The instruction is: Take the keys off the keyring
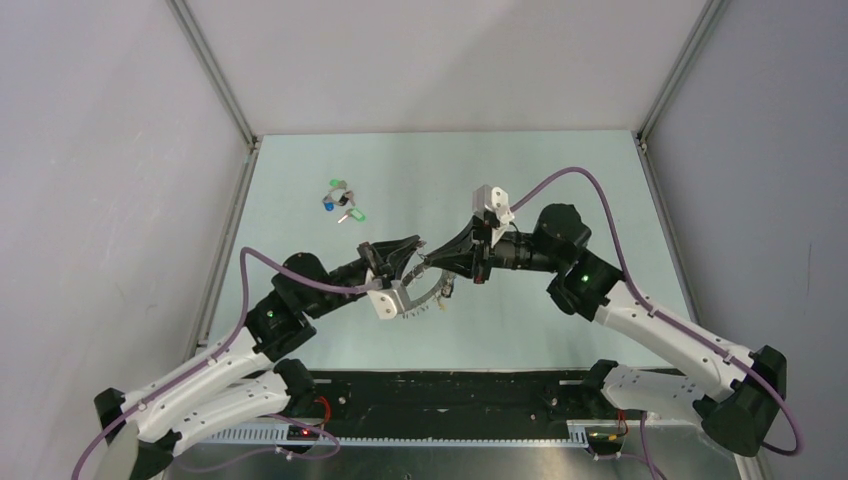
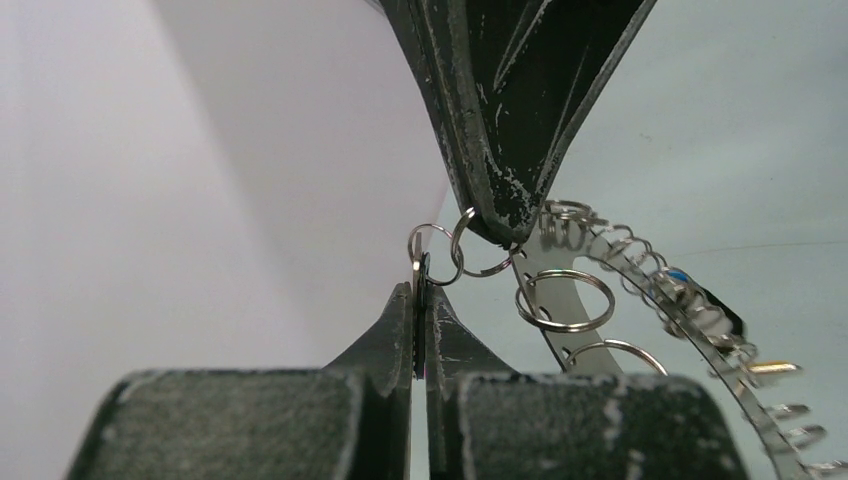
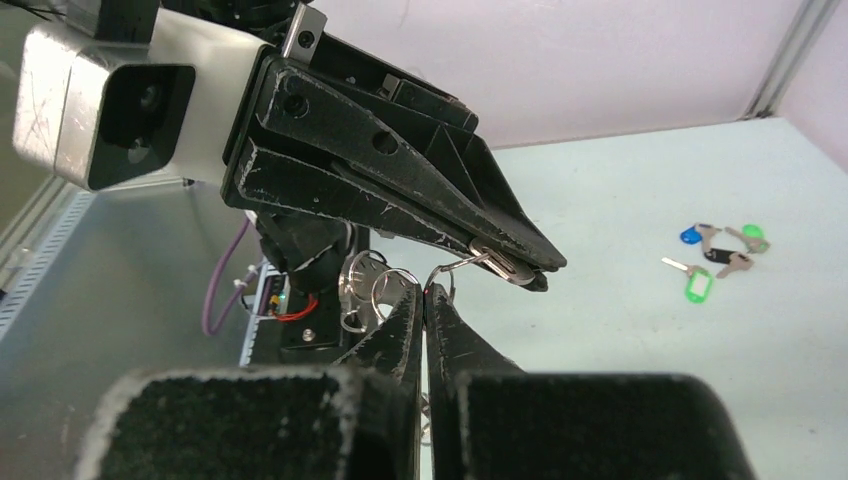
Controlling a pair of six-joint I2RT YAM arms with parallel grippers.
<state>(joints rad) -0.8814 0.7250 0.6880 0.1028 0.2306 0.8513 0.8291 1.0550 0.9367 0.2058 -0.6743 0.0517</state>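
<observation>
The keyring [image 1: 428, 297] is a grey disc fringed with wire loops, held above the table between both arms. My left gripper [image 1: 412, 250] is shut on a thin key, seen edge-on between its fingers [image 2: 421, 290], with a wire loop at its top. In the right wrist view that silver key [image 3: 497, 265] sticks out of the left fingertips. My right gripper [image 1: 432, 262] is shut on a small wire loop at the keyring's rim [image 3: 422, 295]. The disc [image 2: 540, 262] shows beside the left fingers, a blue-tagged key [image 2: 678, 278] still on it.
Several loose keys with blue, black and green tags lie in a small cluster [image 1: 341, 203] on the pale green table at the back left, also in the right wrist view [image 3: 715, 255]. Grey walls with metal posts enclose the table. A black strip [image 1: 450, 395] runs along the near edge.
</observation>
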